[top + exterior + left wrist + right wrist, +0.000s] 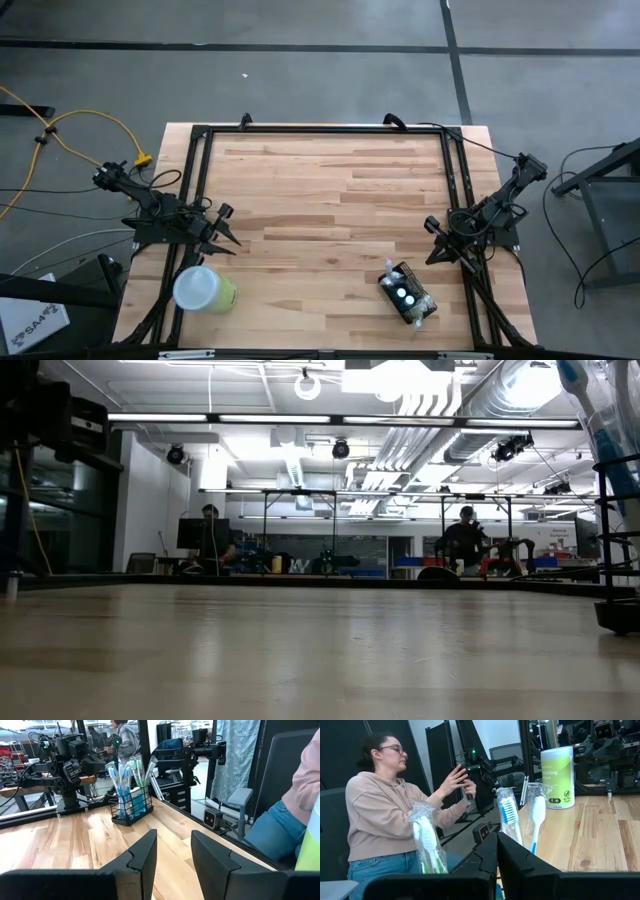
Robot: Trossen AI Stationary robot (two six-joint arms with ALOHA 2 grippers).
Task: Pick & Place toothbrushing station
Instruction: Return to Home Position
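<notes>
The toothbrushing station (407, 296), a small black wire holder with several toothbrushes standing upright in it, rests on its base on the wooden table near the front right. The left wrist view shows it across the table (131, 804). In the low view, its wire wall (612, 540) cuts into the right edge. My left gripper (230, 227) stands open at the table's left side, level, pointing across toward the station, nothing between its fingers (145, 857). My right gripper (436, 243) is shut (497, 857) at the table's right side, just behind the station's wrapped brushes (510, 815).
A lime-green canister of wipes with a whitish lid (205, 290) stands near the front left, also seen in the right wrist view (558, 777). A black frame (320, 130) runs round the table. A person (385, 820) sits just past the near edge. The table's middle is bare wood.
</notes>
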